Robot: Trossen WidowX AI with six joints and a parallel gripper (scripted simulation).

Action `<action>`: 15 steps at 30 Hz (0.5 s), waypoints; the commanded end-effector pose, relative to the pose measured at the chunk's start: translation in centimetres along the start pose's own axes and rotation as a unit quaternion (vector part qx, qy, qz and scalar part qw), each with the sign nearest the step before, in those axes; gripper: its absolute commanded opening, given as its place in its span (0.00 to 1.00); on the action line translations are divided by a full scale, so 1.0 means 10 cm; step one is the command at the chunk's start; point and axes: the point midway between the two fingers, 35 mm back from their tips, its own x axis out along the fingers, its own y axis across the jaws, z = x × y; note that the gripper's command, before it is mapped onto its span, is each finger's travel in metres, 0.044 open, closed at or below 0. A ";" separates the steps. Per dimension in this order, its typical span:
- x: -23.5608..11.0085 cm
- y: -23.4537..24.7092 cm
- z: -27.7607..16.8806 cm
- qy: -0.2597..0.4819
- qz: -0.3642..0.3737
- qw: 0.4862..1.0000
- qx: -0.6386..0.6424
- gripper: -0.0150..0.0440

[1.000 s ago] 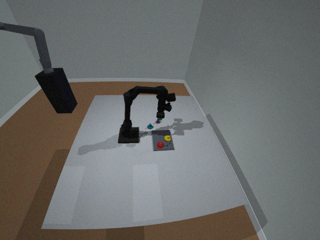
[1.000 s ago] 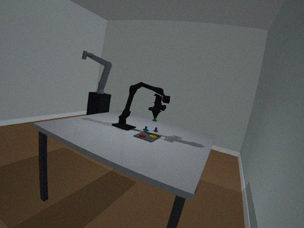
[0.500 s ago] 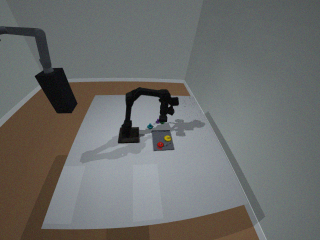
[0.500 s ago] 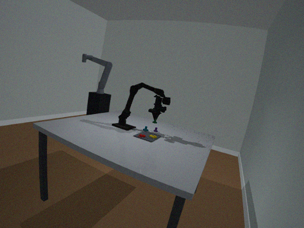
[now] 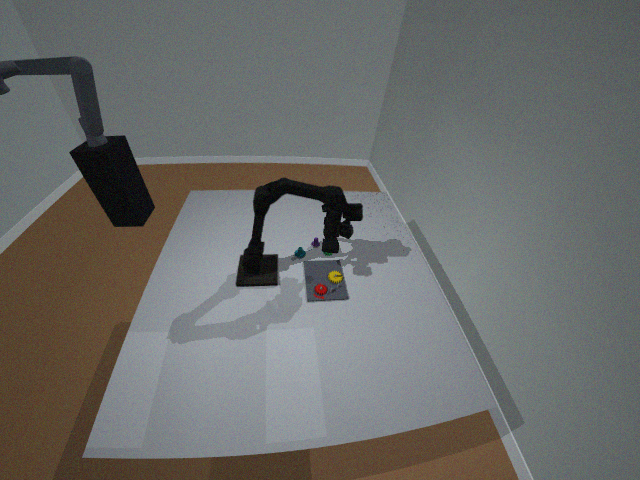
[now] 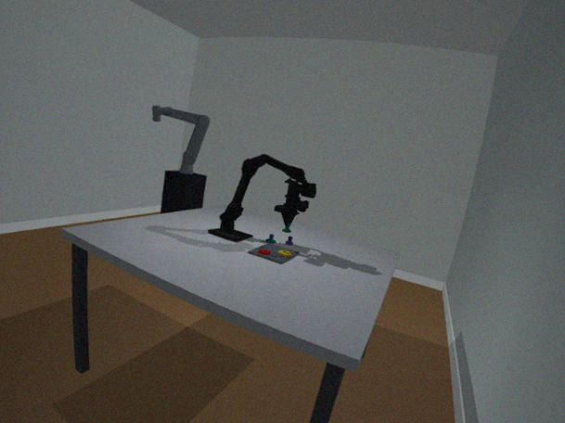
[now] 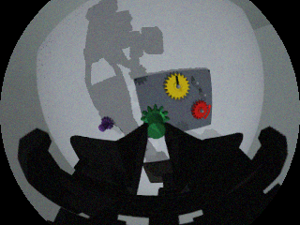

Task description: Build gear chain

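Observation:
My gripper (image 6: 287, 226) (image 7: 156, 127) is shut on the green gear (image 6: 286, 229) (image 7: 155, 115), held by its knob above the table. In the top view the green gear (image 5: 328, 253) shows just under the fingers. The grey board (image 5: 316, 269) (image 6: 281, 260) (image 7: 150, 96) carries the yellow gear (image 5: 333, 276) (image 6: 284, 253) (image 7: 171, 91) with a black stripe and the red gear (image 5: 318, 289) (image 6: 263, 251) (image 7: 198, 111). The purple gear (image 5: 315, 242) (image 6: 289, 240) (image 7: 106, 124) and the teal gear (image 5: 299, 252) (image 6: 270, 239) stand on the table behind the board. Pegs are small and partly in shadow.
The arm's own base plate (image 5: 257, 279) (image 6: 229, 235) stands left of the board. A second, grey arm (image 5: 85, 98) (image 6: 197, 136) on a black pedestal (image 5: 116, 186) (image 6: 183, 191) is off beyond the table. The arm's shadow falls across the table.

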 end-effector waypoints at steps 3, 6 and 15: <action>0.06 -0.14 0.07 0.002 0.001 1.000 -0.003 0.25; 0.08 -0.21 0.10 0.002 0.001 1.000 -0.004 0.25; 0.15 -0.43 0.18 0.003 0.000 1.000 -0.005 0.25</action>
